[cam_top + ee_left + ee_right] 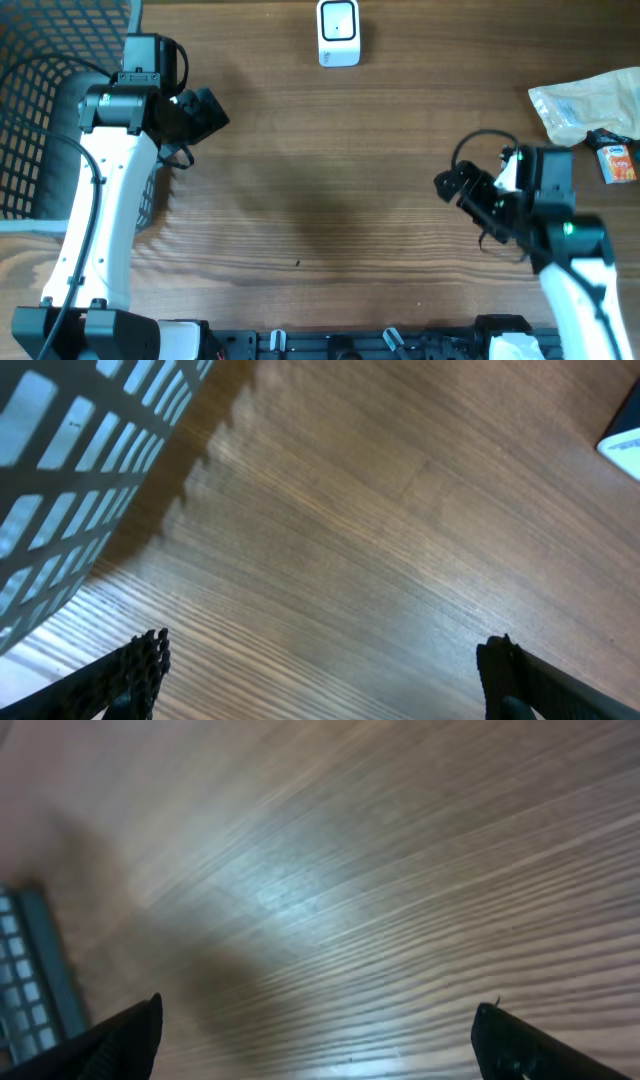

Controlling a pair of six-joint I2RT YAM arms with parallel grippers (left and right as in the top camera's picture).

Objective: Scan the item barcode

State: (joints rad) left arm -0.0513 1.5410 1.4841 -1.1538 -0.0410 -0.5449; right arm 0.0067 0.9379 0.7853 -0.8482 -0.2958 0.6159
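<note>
Black left gripper (pixel 205 110) and right gripper (pixel 455 185) gape empty, with a white boxy plastic scanner (pixel 338 33) at twelve o'clock and possibly a small orange packet (pixel 620 163) at three.

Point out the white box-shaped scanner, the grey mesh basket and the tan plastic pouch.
white box-shaped scanner (pixel 338 32): overhead view, centre of its face.
grey mesh basket (pixel 45 35): overhead view, its mesh wall.
tan plastic pouch (pixel 585 105): overhead view, middle of its crinkled surface.

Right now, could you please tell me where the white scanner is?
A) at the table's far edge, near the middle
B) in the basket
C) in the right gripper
A: the white scanner stands alone on the table at its far edge.
</note>
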